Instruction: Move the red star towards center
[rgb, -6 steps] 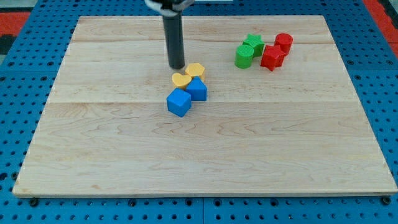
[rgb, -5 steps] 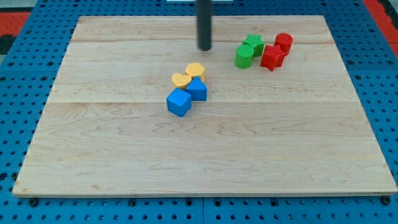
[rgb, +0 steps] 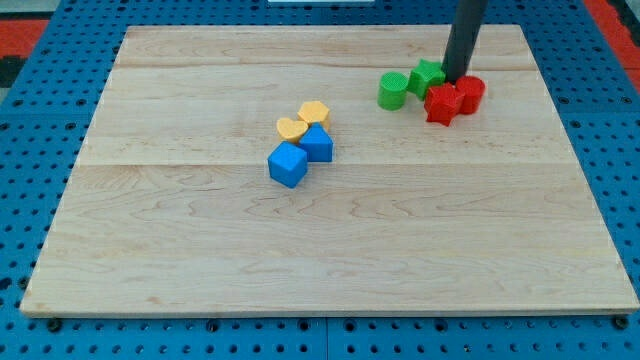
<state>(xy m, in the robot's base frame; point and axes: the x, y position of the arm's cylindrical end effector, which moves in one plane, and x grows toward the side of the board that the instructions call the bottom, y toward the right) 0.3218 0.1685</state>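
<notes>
Tip (rgb: 459, 80) now rightward, touching red star (rgb: 441, 103)

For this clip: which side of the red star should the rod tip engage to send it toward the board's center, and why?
Probably its upper-right side. The red star lies toward the view's top right, so center is down-left. My tip is already at its upper edge, between the green star and red cylinder, which crowd that side.

Bright, even light falls from overhead across the pale wooden board (rgb: 330, 230), with no glare or hot spots. Shadows are soft and short, tucked close under each block near the frame's centre and upper right. Focus is sharp throughout; block edges and wood grain read crisply, and no edge distortion shows.
</notes>
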